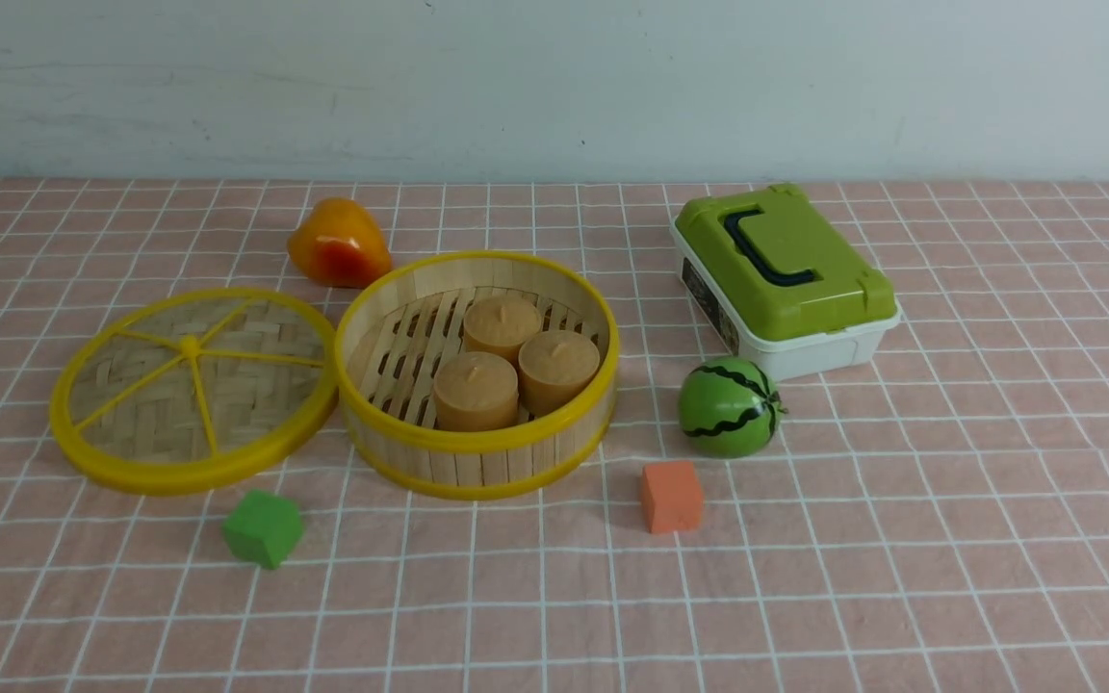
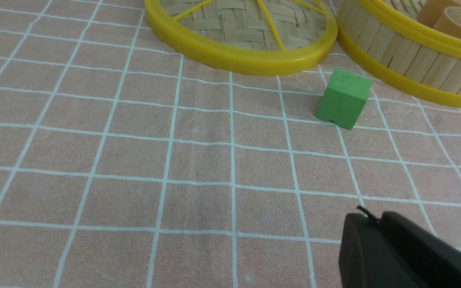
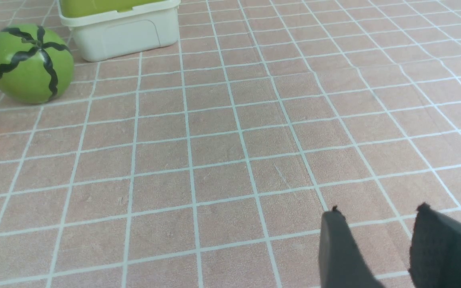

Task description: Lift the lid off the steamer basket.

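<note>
The lid (image 1: 256,385), a woven bamboo disc with a yellow rim and spokes, lies on the cloth just left of the steamer basket (image 1: 477,467), its edge touching the basket's wall. The basket stands uncovered and holds three tan cakes (image 1: 476,390). Neither gripper shows in the front view. In the left wrist view my left gripper (image 2: 374,218) hangs over bare cloth, fingers pressed together and holding nothing, with the lid (image 2: 238,24) and the basket (image 2: 406,52) some way beyond it. My right gripper (image 3: 378,212) stands open over bare cloth with nothing between its fingers.
A green cube (image 1: 263,527) sits in front of the lid and an orange cube (image 1: 671,496) in front of a toy watermelon (image 1: 728,406). A white box with a green lid (image 1: 786,279) stands at the back right. An orange-yellow toy fruit (image 1: 338,243) lies behind the basket.
</note>
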You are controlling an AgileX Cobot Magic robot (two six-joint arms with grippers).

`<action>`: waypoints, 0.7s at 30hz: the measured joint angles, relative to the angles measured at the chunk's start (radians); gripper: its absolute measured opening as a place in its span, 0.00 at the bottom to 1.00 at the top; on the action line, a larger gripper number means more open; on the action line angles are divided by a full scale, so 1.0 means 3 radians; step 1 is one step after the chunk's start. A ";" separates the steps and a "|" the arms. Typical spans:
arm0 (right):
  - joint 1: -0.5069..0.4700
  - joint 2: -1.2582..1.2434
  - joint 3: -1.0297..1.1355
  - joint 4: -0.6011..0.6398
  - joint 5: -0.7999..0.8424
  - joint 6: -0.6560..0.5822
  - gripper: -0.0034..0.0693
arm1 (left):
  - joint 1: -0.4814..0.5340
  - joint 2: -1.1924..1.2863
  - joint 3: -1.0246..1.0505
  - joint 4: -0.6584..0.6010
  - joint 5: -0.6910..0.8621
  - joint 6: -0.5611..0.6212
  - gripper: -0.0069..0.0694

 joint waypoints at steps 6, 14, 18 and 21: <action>0.0000 0.0000 0.0000 0.0000 0.0000 0.0000 0.38 | 0.0000 0.0000 0.0000 0.0000 0.0000 0.0000 0.15; 0.0000 0.0000 0.0000 0.0000 0.0000 0.0000 0.38 | 0.0000 0.0000 0.0000 0.0000 0.0000 0.0000 0.17; 0.0000 0.0000 0.0000 0.0000 0.0000 0.0000 0.38 | 0.0000 0.0000 0.0000 0.0000 0.0000 0.0000 0.17; 0.0000 0.0000 0.0000 0.0000 0.0000 0.0000 0.38 | 0.0000 0.0000 0.0000 0.0000 0.0000 0.0000 0.17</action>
